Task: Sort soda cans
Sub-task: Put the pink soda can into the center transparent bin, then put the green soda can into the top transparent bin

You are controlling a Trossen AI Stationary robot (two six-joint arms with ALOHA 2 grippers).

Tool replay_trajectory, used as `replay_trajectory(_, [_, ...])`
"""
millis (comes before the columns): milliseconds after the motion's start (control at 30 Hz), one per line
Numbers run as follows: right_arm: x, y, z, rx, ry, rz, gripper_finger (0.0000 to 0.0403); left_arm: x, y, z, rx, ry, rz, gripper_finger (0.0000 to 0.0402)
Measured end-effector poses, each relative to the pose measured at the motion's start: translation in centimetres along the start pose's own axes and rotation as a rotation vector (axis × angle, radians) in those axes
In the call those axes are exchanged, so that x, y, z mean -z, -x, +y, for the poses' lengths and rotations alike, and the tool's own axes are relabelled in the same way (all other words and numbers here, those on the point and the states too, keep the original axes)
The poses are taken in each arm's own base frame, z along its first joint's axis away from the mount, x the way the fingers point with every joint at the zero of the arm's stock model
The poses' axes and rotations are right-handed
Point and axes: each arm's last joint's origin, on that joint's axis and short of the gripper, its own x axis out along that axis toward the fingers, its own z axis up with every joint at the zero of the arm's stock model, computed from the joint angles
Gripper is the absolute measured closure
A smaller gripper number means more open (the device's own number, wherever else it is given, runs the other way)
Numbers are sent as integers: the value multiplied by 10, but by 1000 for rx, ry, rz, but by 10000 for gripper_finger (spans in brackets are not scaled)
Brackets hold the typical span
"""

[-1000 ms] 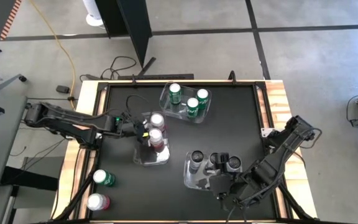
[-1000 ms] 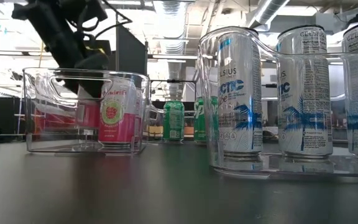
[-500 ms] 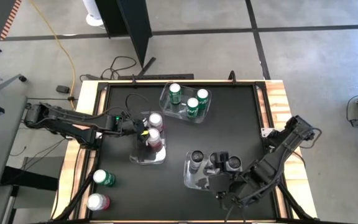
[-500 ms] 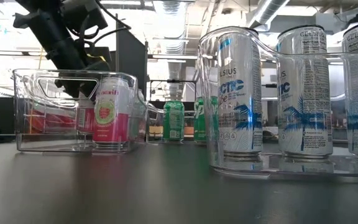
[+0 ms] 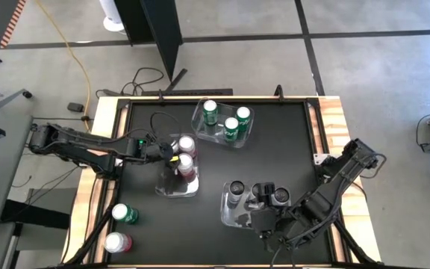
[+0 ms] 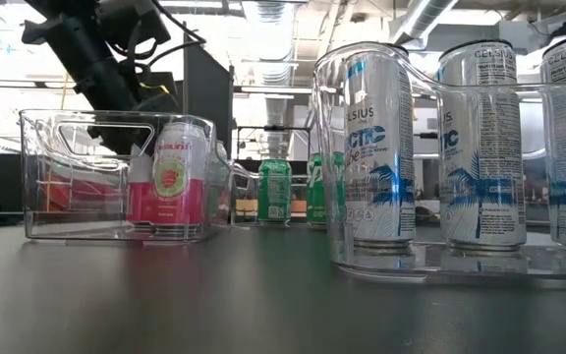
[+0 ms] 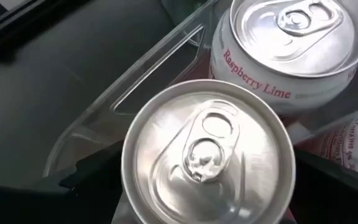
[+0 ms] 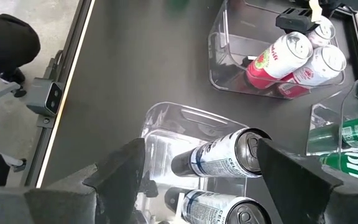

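One of three pink cans (image 5: 183, 153) is straddled from above by the left claw (image 5: 175, 159) inside a clear bin (image 5: 172, 188) near the worktop (image 5: 275, 142) centre, its fingers spread wide beside the can (image 7: 207, 152), which is not gripped. The right claw (image 5: 266, 224) is held open and empty over the front bin (image 5: 227, 211) with three silver-white cans (image 5: 258, 193). Three green cans (image 5: 228, 121) are kept in the rear bin (image 5: 198, 125); one green can (image 5: 124, 214) and one pink can (image 5: 116, 242) are left on the worktop's left front edge.
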Motion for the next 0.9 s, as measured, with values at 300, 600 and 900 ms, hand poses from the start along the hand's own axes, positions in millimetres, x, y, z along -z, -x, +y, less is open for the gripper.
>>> replay_trajectory(300, [0,0,0,0,0,0,77,-24,17,-4,13,-37,-17,32])
replay_trajectory(600, [2,0,-1,7,13,18,77,-54,78,-9,30,-209,51,32])
replay_trajectory(900, [2,0,-1,8,18,19,77,-39,153,-30,262,-359,135,31])
